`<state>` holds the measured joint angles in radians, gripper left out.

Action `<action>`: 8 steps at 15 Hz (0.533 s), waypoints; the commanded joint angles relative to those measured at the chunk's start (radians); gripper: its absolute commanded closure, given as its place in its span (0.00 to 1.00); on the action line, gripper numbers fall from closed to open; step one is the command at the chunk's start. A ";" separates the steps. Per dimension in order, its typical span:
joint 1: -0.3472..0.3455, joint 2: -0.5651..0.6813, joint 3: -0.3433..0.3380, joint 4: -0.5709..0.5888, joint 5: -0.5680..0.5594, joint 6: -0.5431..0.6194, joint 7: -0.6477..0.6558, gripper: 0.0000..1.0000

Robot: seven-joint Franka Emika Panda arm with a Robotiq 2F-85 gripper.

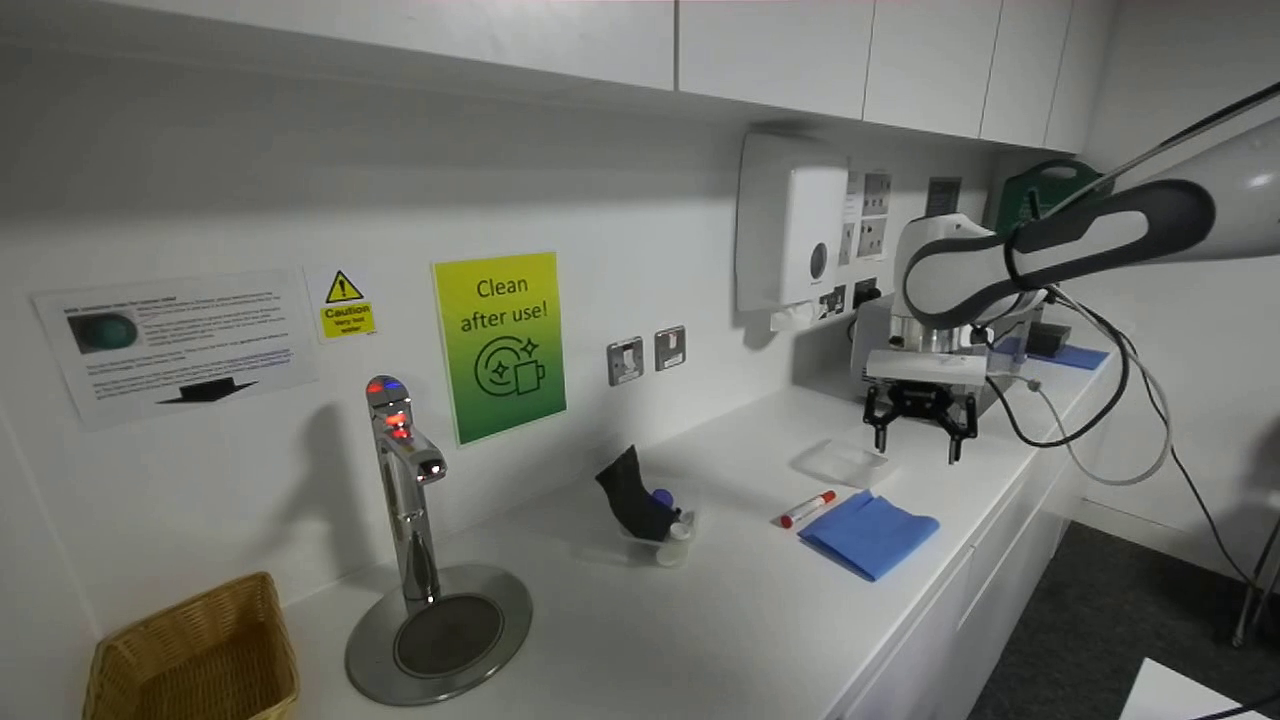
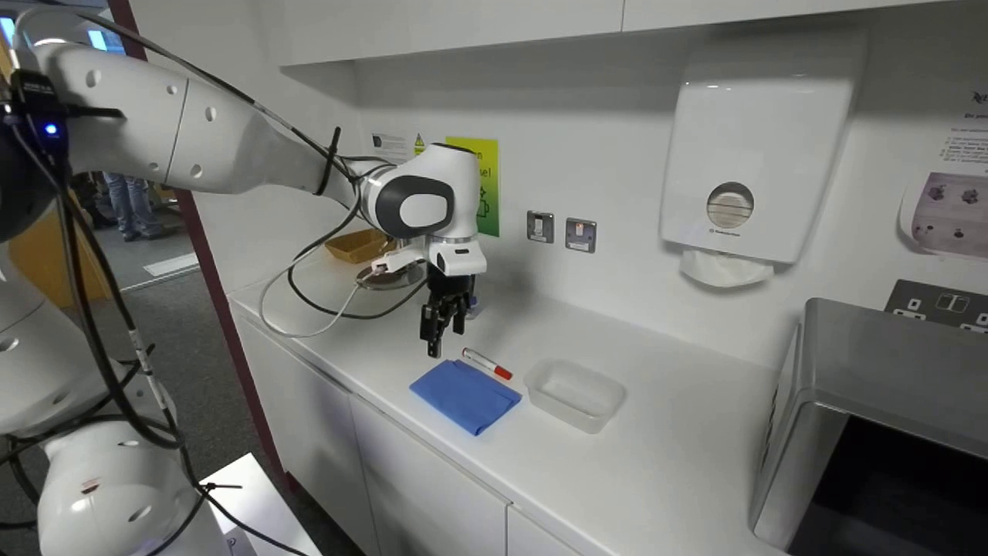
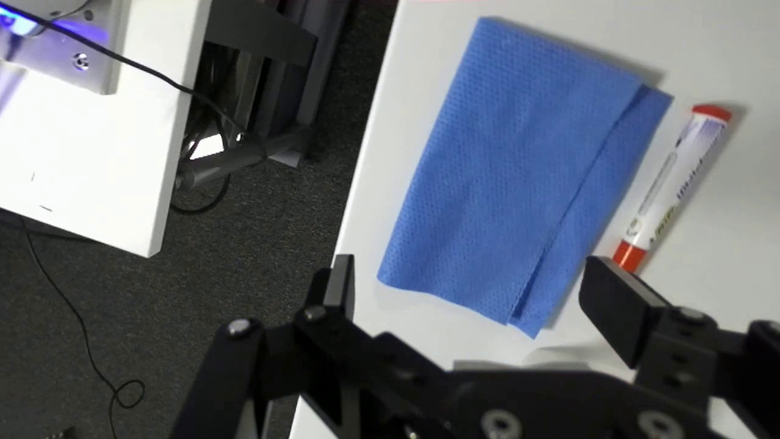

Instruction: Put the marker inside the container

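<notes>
A white marker with red ends lies on the white counter, in both exterior views (image 1: 808,508) (image 2: 486,363) and the wrist view (image 3: 673,183). An open clear plastic container stands beside it, in both exterior views (image 1: 845,463) (image 2: 569,411). By the tap, a dark upright item (image 1: 632,495) leans in another clear tub (image 1: 640,552) with small things; I cannot tell whether it is a cup-like holder. My gripper (image 1: 918,452) (image 2: 446,341) (image 3: 469,263) is open and empty, above the counter. In the wrist view one finger overlaps the marker's lower red end.
A folded blue cloth (image 1: 870,537) (image 2: 465,398) (image 3: 524,177) lies beside the marker, near the counter's front edge. A tap (image 1: 405,500) and wicker basket (image 1: 190,660) stand at one end. A grey metal appliance (image 2: 888,363) stands at the other. Wall cupboards (image 1: 770,50) hang above.
</notes>
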<state>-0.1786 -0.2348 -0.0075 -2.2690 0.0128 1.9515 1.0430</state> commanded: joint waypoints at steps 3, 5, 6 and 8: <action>0.004 0.131 -0.023 0.116 0.003 0.115 0.275 0.00; 0.017 0.170 -0.017 0.154 -0.020 0.156 0.409 0.00; 0.026 0.192 -0.014 0.174 -0.038 0.175 0.480 0.00; 0.046 0.228 -0.012 0.211 -0.072 0.184 0.576 0.00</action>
<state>-0.1617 -0.0668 -0.0194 -2.1334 -0.0114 2.1210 1.4773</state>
